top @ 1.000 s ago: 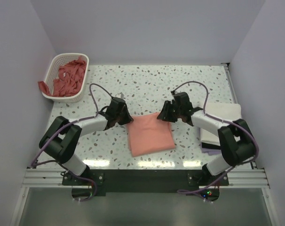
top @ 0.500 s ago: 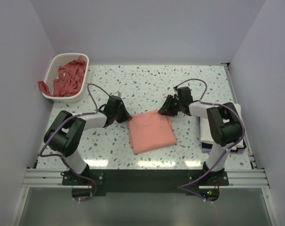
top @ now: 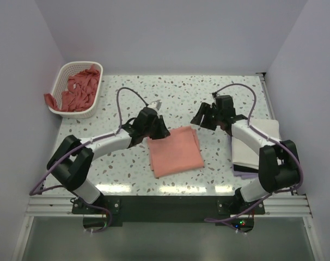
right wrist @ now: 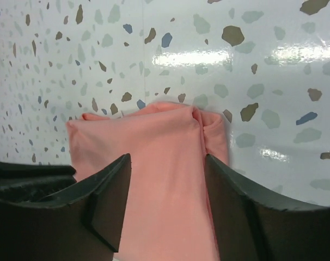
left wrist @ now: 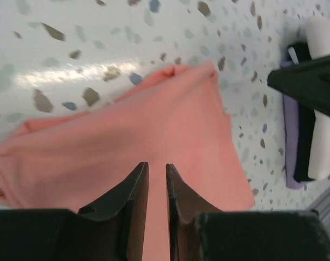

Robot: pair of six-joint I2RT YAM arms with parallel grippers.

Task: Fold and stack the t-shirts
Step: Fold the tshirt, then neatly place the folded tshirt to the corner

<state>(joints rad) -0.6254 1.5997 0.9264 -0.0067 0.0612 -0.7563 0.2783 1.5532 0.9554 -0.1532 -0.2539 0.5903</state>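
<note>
Location of folded salmon-pink cloth t-shirt (top: 176, 152): flat on speckled white desk (top: 208, 89), centred between both arms, roughly rectangular, edges slightly skewed to desk edge.

State of left pincer (top: 157, 129): over far-left corner of that t-shirt; jaws narrowly apart, nothing clamped, pink cloth visible through the gap in left wrist view.

State of right pincer (top: 200, 117): just beyond far-right corner; jaws wide apart, empty, bunched cloth corner visible between them in right wrist view.

Location of crumpled salmon-pink t-shirts (top: 78, 89): heaped in white plastic lattice basket (top: 80, 113) at far-left desk corner, one piece draped over near-left rim.

Location of folded white t-shirt (top: 266, 129): at right desk edge, well apart from the pink one, resting on purple layer (top: 242, 174), partly hidden by right arm.
</note>
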